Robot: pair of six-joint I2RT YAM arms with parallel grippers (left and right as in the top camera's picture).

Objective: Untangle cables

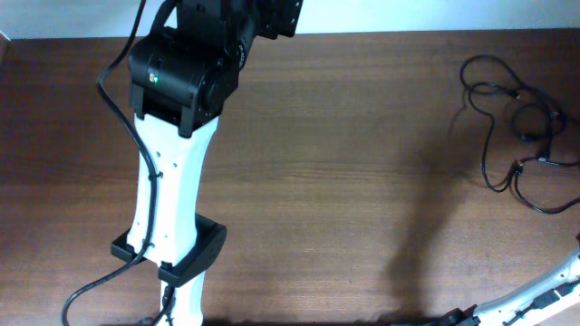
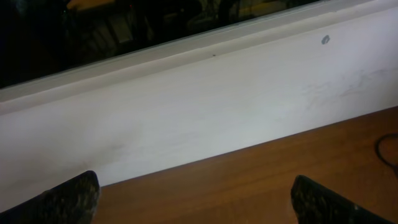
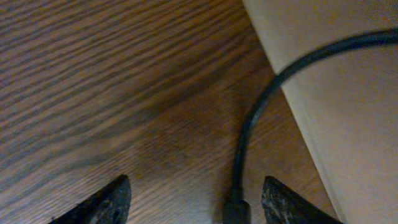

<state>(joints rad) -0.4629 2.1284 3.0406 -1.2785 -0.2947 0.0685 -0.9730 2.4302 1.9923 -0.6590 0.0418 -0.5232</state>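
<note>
Left two-finger gripper [image 2: 194, 186]: jaws wide, empty | right two-finger gripper [image 3: 196, 186]: jaws part open, nothing pinched | thin black plug-ended cables [image 1: 521, 127]: loose tangle at 3 o'clock on the brown wooden table [image 1: 344, 181], long axis 11-to-5 o'clock | we judge: approach step; the nearer right arm must reach toward 12 o'clock and pinch one strand.

The left arm [image 1: 168, 195] has a white link [image 1: 172, 172], a black joint housing [image 1: 186, 72] with a green mark [image 1: 154, 78], a black clamp [image 1: 172, 252] and a black cable [image 1: 100, 86] alongside. Fingers of the left gripper [image 2: 196, 196] and right gripper [image 3: 196, 196] are dark, rough-textured.
</note>
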